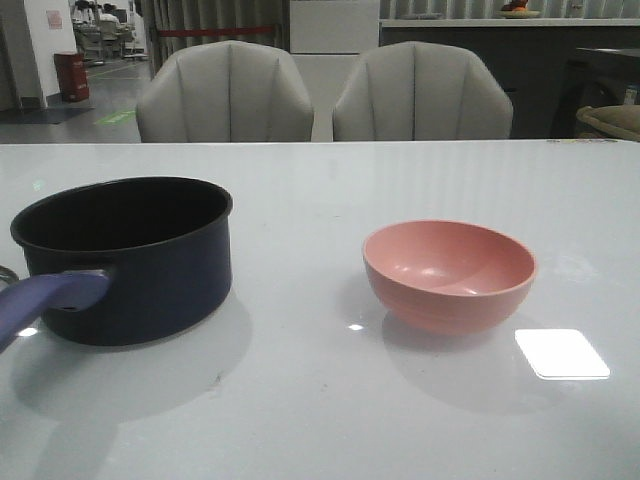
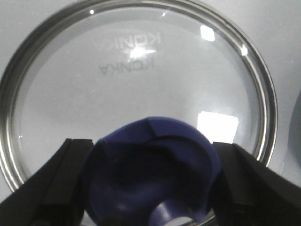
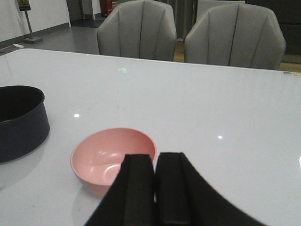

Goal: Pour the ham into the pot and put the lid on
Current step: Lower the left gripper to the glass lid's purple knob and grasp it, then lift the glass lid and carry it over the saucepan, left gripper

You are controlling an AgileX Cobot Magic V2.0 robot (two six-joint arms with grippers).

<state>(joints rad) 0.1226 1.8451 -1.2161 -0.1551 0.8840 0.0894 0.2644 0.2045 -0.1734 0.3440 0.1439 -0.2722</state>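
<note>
Here the lid [image 2: 141,84] glass reads KONKA

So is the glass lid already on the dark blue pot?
No, the dark blue pot stands open, its black inside showing.

The pot [image 1: 130,262] stands on the table [image 1: 320,420] at left, bowl [image 1: 449,273] well apart to its right; two chairs [image 1: 225,92] behind the table.

Front and right wrist views share bowl [image 1: 450,272].
</note>
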